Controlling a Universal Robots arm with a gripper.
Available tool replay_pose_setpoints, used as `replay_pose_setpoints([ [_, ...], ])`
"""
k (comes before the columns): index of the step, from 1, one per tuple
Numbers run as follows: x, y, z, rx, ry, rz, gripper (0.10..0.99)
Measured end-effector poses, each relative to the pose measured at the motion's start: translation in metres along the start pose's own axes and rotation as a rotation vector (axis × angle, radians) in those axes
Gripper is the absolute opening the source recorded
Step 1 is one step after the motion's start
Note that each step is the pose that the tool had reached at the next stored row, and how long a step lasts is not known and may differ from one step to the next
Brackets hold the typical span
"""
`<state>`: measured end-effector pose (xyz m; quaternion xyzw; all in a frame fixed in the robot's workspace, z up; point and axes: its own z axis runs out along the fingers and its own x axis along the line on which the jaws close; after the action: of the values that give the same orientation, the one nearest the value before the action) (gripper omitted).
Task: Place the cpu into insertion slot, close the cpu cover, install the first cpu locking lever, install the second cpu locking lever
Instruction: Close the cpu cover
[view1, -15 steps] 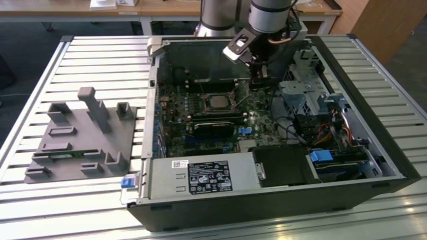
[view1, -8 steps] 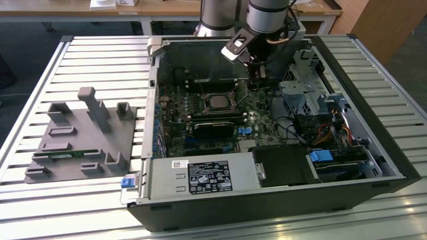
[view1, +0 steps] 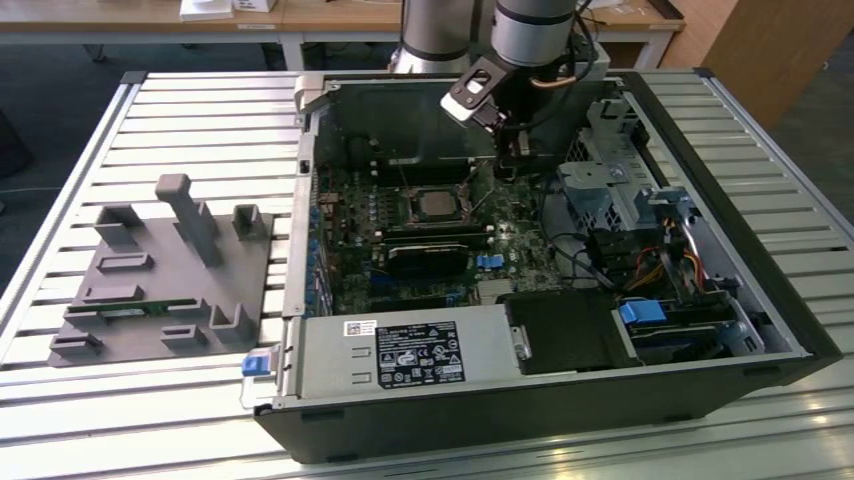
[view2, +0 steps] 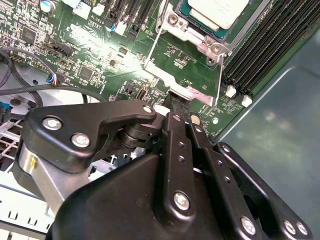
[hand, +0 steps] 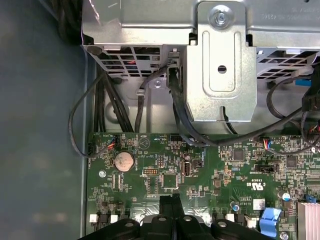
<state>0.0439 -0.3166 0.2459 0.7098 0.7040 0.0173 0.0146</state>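
The cpu (view1: 434, 203) (view2: 218, 9) lies silver face up in the insertion slot (view1: 400, 207) on the green motherboard. The silver cpu cover (view2: 197, 40) stands open, tilted up off it. Two thin wire locking levers run along the socket, one (view2: 152, 47) on one side and one (view2: 220, 75) on the other. My black gripper (view1: 514, 168) (view2: 178, 104) (hand: 170, 201) is down inside the case, just off the socket's corner on the exterior view's right. Its fingers are pressed together, their tips by the open cover's edge. Whether they touch it is hidden.
The open computer case (view1: 787, 330) rests on a slatted metal table. A metal drive cage (hand: 222, 65) with black cables (hand: 112, 107) stands close beside the gripper. Long black memory slots (view2: 270, 45) flank the socket. A grey fixture block (view1: 167, 275) sits on the exterior view's left.
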Motion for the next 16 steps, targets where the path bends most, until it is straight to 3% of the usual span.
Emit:
replay_pose_setpoints([
  [16, 0.0000, -0.0044, -0.0001, 0.000, 0.0000, 0.000, 0.106],
])
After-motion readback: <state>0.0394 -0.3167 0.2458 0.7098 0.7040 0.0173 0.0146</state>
